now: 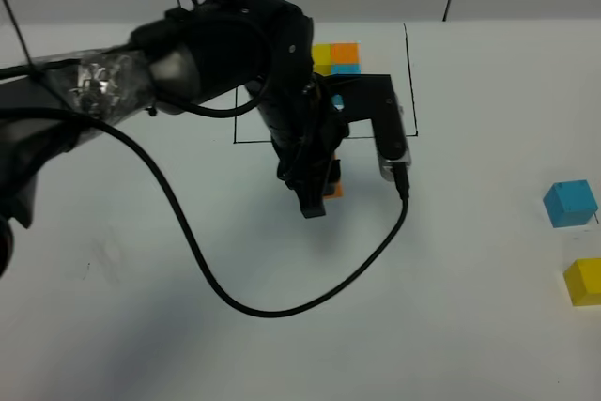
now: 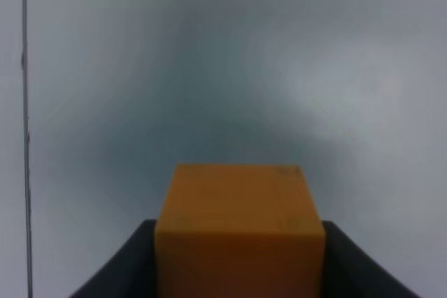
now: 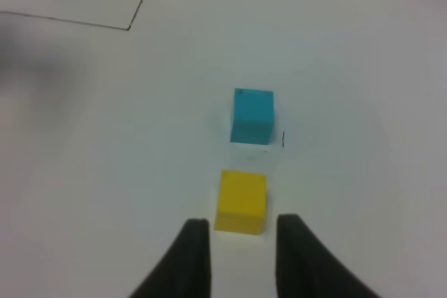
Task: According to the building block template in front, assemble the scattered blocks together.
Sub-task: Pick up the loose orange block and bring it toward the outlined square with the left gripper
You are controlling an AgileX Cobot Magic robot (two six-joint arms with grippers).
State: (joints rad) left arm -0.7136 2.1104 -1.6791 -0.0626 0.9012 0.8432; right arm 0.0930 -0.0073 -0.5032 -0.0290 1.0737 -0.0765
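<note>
Closest to our left wrist lens is the orange cube (image 2: 239, 228), with the left tool (image 2: 237, 270) clamped on it, one dark finger (image 2: 119, 270) pressed against each side. The cube hangs clear above the worktop (image 1: 141, 345). From the high view we see this grasp around the middle of the worktop, just on the near side of the black outline (image 1: 410, 82). Inside that outline, toward the far edge, sits the building block template (image 1: 336, 56), yellow and orange with blue. A black cable (image 1: 235, 300) loops from the arm toward the near edge.

Near the right edge lie the blue cube (image 1: 570, 204) and the yellow cube (image 1: 583, 281), the yellow one nearer the near edge, a small gap between them. Our right tool (image 3: 241, 259) has its fingers apart, and the yellow cube lies just ahead of the tips, not between them.
</note>
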